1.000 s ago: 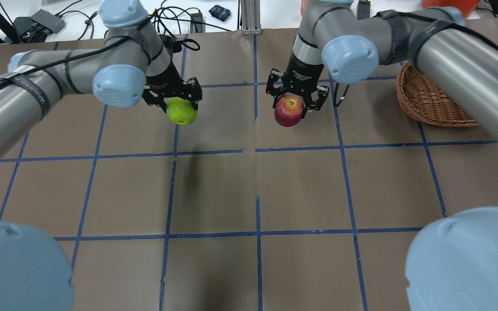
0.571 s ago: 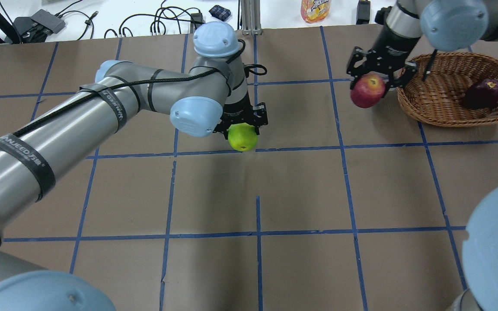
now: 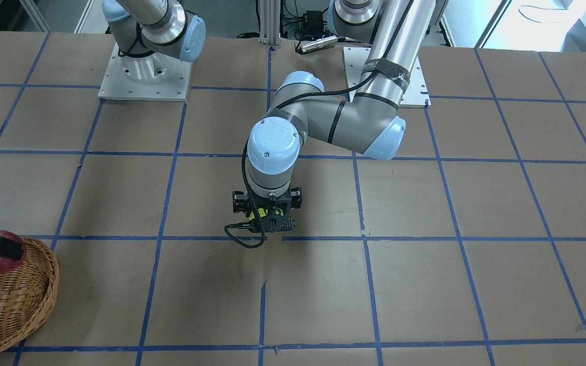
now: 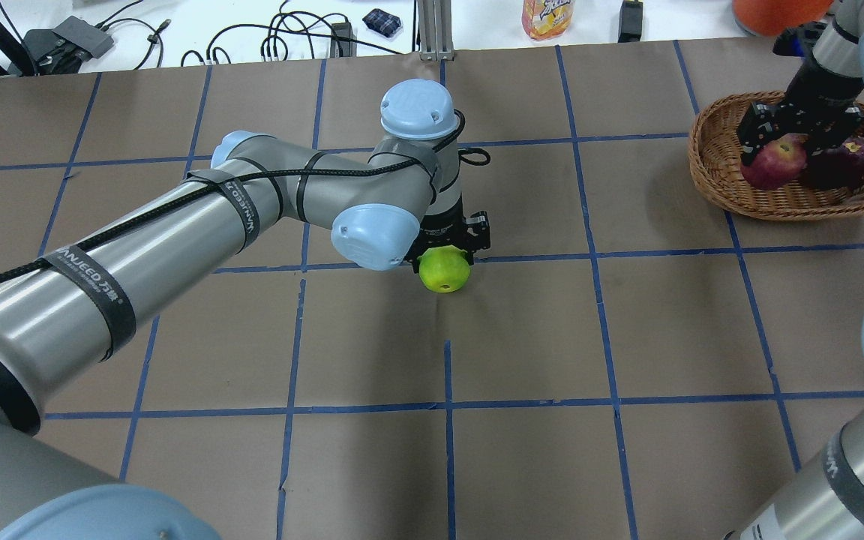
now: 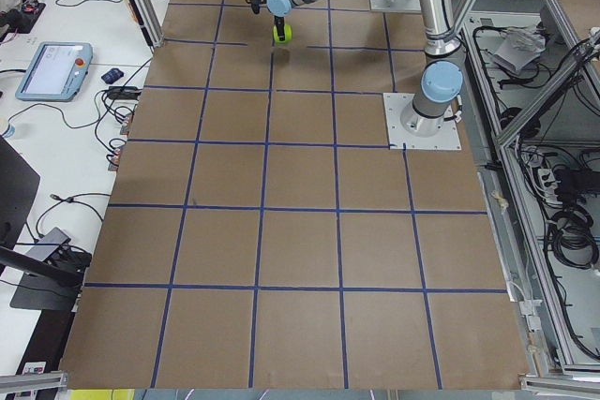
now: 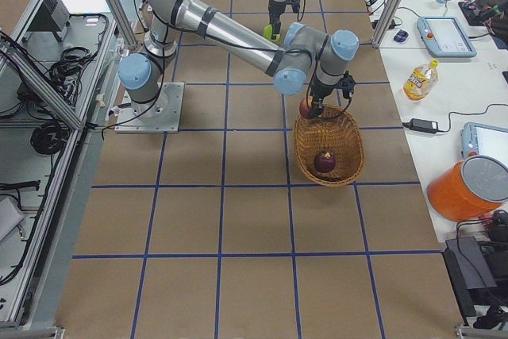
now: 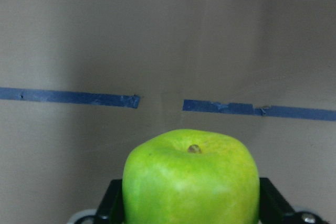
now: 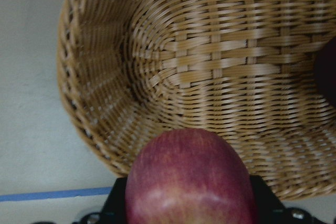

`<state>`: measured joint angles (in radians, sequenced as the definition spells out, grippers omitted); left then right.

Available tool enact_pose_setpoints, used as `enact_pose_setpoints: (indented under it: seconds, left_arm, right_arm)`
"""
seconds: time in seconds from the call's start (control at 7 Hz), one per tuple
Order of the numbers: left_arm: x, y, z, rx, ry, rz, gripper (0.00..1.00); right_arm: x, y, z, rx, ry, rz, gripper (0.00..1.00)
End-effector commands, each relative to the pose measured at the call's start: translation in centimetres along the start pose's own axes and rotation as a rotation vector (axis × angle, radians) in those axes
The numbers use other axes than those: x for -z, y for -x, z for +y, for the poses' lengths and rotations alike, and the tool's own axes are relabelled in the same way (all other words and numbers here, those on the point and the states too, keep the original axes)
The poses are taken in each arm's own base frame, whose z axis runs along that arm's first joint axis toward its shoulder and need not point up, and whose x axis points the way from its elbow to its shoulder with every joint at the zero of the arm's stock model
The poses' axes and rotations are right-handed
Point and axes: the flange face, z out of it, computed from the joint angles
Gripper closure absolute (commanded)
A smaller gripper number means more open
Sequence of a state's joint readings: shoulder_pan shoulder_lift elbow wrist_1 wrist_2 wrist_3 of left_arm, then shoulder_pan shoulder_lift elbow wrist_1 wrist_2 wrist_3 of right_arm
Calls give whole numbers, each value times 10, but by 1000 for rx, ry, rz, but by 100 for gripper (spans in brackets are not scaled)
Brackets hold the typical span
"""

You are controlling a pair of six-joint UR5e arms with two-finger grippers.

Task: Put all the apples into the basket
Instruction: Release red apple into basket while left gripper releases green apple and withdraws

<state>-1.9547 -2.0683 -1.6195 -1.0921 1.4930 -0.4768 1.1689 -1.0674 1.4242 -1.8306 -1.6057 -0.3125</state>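
Note:
My left gripper is shut on the yellow-green apple and holds it above the table near the middle; the apple shows at the bottom middle of the left wrist view. My right gripper is shut on the red apple and holds it over the wicker basket at the far right. The red apple shows in the right wrist view above the basket's wall. The dark maroon apple lies inside the basket, beside the red one.
A drink bottle, cables and an orange container lie beyond the table's far edge. Blue tape lines cross the brown table.
My right gripper has carried the red apple rightward from beside the basket to over it. My left gripper has moved right and nearer with the green apple.

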Motion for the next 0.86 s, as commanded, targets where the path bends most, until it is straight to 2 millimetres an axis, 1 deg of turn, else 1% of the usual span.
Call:
enact_pose_setpoints:
  seconds: [0.0, 0.14, 0.29, 0.43, 0.57, 0.71]
  left_arm:
    - [11, -1, -5, -7, -22, 14, 0]
    - [18, 4, -12, 1, -33, 22, 0]
    - [44, 15, -19, 16, -62, 47, 0]
    - [73, 22, -20, 26, -75, 87, 0]
    - [110, 33, -18, 29, -82, 86, 0]
    - [156, 59, -12, 31, -65, 75, 0]
  right_arm:
    - [-18, -29, -26, 6, -37, 65, 100]
    - [-25, -34, -41, 18, -32, 67, 100]
    - [-31, -36, -48, 19, -29, 69, 100]
    - [-40, -37, -50, 20, -15, 66, 100]
    - [-49, -37, -50, 21, 4, 59, 100]
    - [-53, -36, -48, 23, 11, 56, 100]
